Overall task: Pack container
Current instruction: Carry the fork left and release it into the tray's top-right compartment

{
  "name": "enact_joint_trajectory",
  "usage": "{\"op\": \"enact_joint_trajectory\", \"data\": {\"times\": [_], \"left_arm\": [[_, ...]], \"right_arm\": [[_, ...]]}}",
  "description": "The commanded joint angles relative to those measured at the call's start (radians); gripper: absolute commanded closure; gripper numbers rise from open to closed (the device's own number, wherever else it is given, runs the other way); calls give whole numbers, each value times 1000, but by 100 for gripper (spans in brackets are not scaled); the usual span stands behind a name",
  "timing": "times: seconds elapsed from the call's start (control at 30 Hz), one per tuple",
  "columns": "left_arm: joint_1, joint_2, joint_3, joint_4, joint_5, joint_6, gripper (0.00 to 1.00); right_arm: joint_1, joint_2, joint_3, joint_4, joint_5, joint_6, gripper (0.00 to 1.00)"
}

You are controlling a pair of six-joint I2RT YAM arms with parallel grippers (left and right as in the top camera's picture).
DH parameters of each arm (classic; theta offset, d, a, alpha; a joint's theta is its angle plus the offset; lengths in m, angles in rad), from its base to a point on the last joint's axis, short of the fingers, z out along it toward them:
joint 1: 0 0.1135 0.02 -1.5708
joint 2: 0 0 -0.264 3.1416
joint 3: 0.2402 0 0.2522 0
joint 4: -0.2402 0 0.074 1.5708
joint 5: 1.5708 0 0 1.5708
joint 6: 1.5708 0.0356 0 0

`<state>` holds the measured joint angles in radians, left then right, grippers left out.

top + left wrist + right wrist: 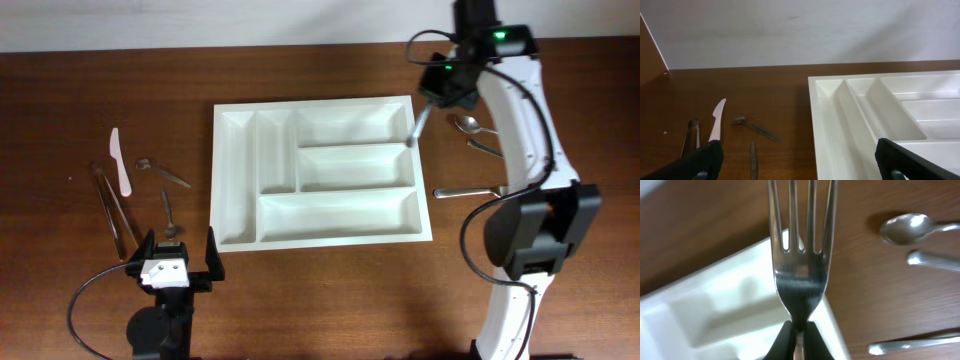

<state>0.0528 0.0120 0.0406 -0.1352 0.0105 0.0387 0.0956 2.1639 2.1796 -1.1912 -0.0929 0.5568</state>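
Overhead: the container lies mid-table, its five compartments showing only bare white floors. My left gripper sits near its front-left corner, fingers spread wide, gripping nothing. My right gripper is pinched tight on a fork, whose tip hangs at the container's right rim.

Left wrist: the container fills the right side. A white knife and a small spoon lie on the wood to its left.

Right wrist: the fork's tines cross the container's rim, and a shiny spoon lies on the table beside it.
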Motion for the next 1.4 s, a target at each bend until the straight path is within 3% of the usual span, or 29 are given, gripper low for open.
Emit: {"op": "enact_joint_trajectory", "data": {"times": [0.0, 0.2, 0.57, 0.8, 0.83, 0.9, 0.93, 0.97, 1.1, 1.2, 1.37], "left_arm": [[5, -6, -6, 0, 0, 16, 1], [5, -6, -6, 0, 0, 15, 1], [5, -6, -6, 0, 0, 15, 1], [5, -6, -6, 0, 0, 15, 1], [5, -6, -6, 0, 0, 16, 1], [5, -6, -6, 0, 0, 15, 1], [5, -6, -6, 0, 0, 16, 1], [5, -6, -6, 0, 0, 15, 1], [5, -6, -6, 0, 0, 15, 1], [5, -6, -6, 0, 0, 15, 1], [5, -6, -6, 0, 0, 15, 1]], "right_arm": [[80, 2, 18, 21, 72, 306, 96], [219, 3, -53, 48, 200, 829, 96], [297, 3, -346, 441, 171, 1043, 96], [283, 3, -452, 519, 169, 1060, 96], [282, 3, -454, 519, 174, 1054, 95], [277, 3, -454, 521, 182, 1035, 71], [275, 3, -454, 535, 188, 995, 53], [273, 3, -454, 546, 190, 965, 47], [245, 2, -444, 590, 158, 741, 39], [214, -11, -435, 588, 127, 518, 23], [125, -85, -433, 516, 120, 257, 9]]}}
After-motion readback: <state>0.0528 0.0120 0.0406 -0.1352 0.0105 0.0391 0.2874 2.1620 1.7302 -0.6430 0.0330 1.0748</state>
